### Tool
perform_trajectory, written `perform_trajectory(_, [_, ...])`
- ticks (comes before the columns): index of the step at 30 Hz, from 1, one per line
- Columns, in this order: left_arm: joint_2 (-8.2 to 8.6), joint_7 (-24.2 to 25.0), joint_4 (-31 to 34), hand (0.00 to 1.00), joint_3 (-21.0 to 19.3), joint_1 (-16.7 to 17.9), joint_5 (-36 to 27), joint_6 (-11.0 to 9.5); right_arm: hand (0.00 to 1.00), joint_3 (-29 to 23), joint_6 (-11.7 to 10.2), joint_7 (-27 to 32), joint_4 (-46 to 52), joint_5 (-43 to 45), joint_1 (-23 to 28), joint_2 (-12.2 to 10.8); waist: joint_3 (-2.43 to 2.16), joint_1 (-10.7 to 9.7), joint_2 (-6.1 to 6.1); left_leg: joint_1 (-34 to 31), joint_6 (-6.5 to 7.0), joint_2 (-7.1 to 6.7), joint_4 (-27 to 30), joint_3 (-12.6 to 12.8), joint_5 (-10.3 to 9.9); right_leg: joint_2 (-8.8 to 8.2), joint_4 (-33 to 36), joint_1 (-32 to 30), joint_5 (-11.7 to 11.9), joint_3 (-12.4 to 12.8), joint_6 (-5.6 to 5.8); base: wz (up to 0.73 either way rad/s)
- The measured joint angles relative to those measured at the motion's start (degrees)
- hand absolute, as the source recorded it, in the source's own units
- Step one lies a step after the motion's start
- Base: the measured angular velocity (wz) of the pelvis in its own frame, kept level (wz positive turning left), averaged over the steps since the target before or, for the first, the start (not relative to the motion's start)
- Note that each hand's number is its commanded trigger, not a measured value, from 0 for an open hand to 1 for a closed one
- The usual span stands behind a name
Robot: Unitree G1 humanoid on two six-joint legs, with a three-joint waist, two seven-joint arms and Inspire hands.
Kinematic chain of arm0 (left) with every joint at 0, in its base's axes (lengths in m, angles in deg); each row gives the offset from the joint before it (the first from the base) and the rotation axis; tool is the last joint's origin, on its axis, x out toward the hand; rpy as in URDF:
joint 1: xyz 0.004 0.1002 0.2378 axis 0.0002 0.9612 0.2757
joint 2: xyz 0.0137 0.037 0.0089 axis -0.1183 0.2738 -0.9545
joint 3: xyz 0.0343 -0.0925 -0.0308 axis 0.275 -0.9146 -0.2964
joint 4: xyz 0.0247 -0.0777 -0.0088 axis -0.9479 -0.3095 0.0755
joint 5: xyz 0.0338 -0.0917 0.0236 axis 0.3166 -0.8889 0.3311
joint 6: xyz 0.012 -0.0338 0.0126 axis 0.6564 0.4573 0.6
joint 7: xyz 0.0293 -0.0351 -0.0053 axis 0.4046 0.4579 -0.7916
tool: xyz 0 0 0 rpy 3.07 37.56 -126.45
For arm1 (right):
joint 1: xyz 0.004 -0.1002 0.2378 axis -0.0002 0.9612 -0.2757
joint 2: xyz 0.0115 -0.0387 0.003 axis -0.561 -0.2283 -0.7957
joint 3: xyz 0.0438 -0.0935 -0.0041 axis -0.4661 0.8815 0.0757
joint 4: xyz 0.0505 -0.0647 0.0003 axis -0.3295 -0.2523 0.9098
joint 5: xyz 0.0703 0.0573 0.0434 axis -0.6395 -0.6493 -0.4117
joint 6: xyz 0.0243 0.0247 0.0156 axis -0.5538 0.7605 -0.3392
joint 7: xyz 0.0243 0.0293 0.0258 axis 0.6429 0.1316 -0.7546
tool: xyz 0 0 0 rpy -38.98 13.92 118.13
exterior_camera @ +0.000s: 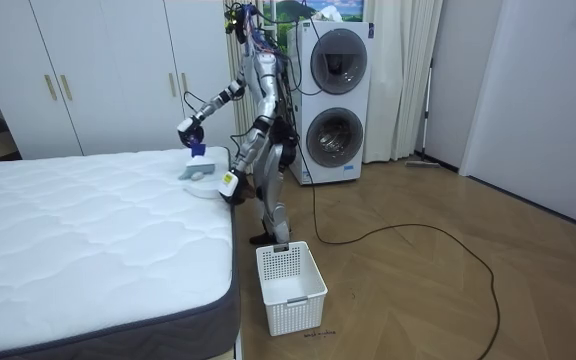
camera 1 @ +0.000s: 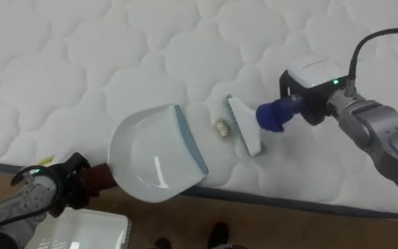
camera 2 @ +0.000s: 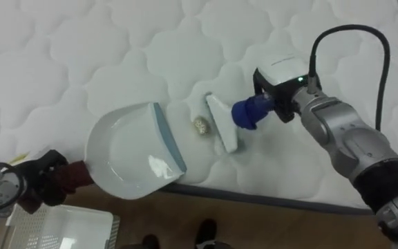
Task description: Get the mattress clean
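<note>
I see the scrap, a small pale crumpled lump, perhaps paper, lying on the white quilted mattress near its front edge. It sits in the narrow gap between the brush and the dustpan, just off the pan's grey-blue lip and outside the scoop.

The brush has a flat white head and a blue handle. My right hand has its fingers closed round that handle. The dustpan is glossy white and rounded, and its rear hangs past the mattress's grey edge. My left hand has dark fingers curled round its dark red handle.

Below the edge, a white lattice basket stands on the wooden floor. Beyond the brush the mattress stretches open.
</note>
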Motion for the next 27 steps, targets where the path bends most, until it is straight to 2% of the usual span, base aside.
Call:
perform_trajectory(5, [1.18,-0.33,-1.07,1.00,-0.02,-0.04,-0.05,0.02,1.00,0.00,0.35,-5.73,-0.04,-8.52,0.72,-2.57,-0.14,-0.14,1.23,0.16,0.01,-0.02,0.35,0.25,-0.01,-0.10,0.28,-0.04,0.01,0.16,-0.03,-0.01])
perform_trajectory(10, [1.73,-0.50,-2.04,1.00,-1.02,-0.11,-0.04,-0.48,1.00,-0.03,0.12,-10.63,-0.01,-19.85,0.74,-3.45,-0.12,-0.13,1.45,-0.66,0.00,-0.10,0.54,0.50,-0.01,-0.48,1.17,-1.09,-0.25,0.25,-0.39,0.00])
perform_trajectory(12, [2.17,-0.58,-3.21,1.00,-1.08,-0.25,-0.02,-0.94,1.00,-0.02,-0.73,-13.64,-0.01,-26.54,0.77,-4.64,-0.13,-0.13,1.47,-0.54,-0.02,-0.12,0.65,0.51,0.01,-0.59,1.48,-1.05,-0.37,0.17,-0.52,0.00])
perform_trajectory(16, [2.34,-0.69,-3.64,1.00,-1.06,-0.03,0.00,-1.19,1.00,0.00,-1.56,-17.49,-0.03,-34.51,0.73,-6.44,-0.11,-0.06,1.49,-0.39,-0.01,-0.17,0.93,0.50,0.01,-0.84,2.11,-0.97,-0.67,0.10,-0.51,0.03])
perform_trajectory(21, [2.71,-0.69,-4.04,1.00,-1.17,-0.03,0.17,-1.21,1.00,-0.22,-1.65,-21.67,-0.04,-46.34,0.78,-7.51,0.00,-0.11,2.20,-0.67,0.01,-0.30,1.09,0.26,0.01,-1.15,2.60,-1.21,-1.06,-0.17,-0.49,0.02])
perform_trajectory(27, [3.72,-0.50,-4.05,1.00,-1.66,0.00,1.02,-1.37,1.00,-0.69,-2.84,-23.88,-0.66,-47.70,0.78,-7.52,-0.12,-0.18,3.30,-0.65,0.06,-1.07,1.36,-0.21,0.05,-2.04,4.17,-1.84,-2.03,-0.27,-0.35,0.05])
